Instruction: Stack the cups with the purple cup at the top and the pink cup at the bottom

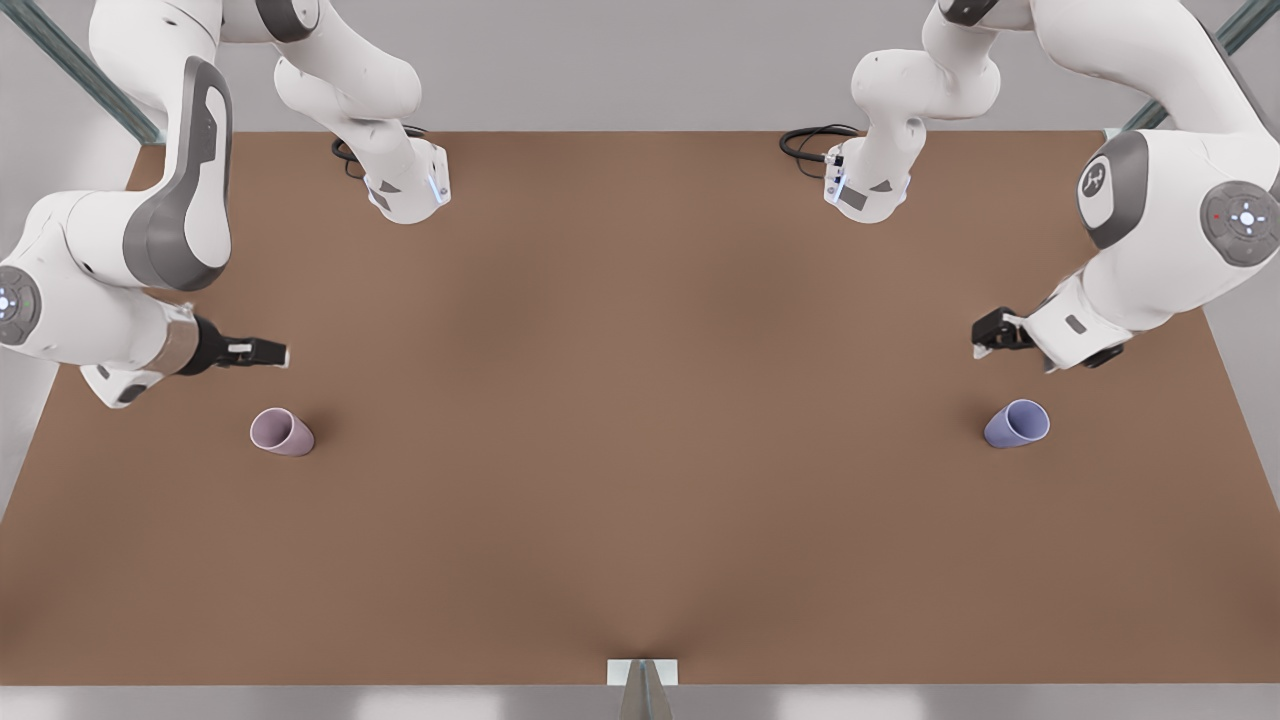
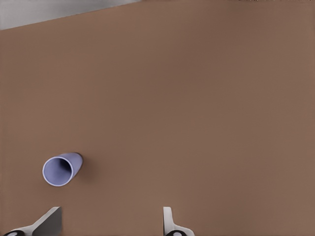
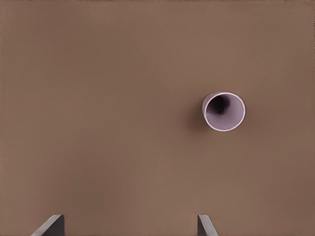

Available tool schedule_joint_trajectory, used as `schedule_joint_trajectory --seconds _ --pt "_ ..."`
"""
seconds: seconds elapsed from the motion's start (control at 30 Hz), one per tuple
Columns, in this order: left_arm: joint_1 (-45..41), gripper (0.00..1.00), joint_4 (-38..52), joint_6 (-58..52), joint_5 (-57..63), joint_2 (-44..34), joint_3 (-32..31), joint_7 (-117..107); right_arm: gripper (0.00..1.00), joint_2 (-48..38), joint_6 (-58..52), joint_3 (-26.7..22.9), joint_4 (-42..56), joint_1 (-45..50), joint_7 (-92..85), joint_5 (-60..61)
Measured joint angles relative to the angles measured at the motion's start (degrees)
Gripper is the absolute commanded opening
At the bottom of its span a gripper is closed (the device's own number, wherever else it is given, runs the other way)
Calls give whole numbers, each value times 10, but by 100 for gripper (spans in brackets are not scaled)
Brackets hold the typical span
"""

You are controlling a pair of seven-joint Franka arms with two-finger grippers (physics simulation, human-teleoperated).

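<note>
The pink cup (image 1: 281, 432) stands upright on the brown table (image 1: 640, 420) toward its front-view-left edge, the purple cup (image 1: 1017, 424) toward the opposite edge, well apart. Above each hovers a spread, empty gripper: right gripper (image 1: 262, 352) near pink, left gripper (image 1: 995, 333) near purple.

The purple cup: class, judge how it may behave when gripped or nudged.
The purple cup stands upright, empty and small, so it is probably light. Its tapered, smooth-looking wall may slip between closing fingers. A sideways nudge could tip it, and then it might roll in an arc.
</note>
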Motion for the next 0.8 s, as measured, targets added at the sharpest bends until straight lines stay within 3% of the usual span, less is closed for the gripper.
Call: schedule_joint_trajectory --seconds 0.47,0.8 --pt "5 100 -3 10 14 14 10 26 100 36 52 -2 6 -19 -13 -14" --pt "5 100 -5 11 3 24 5 34 100 177 185 -2 -17 -78 -41 -30"
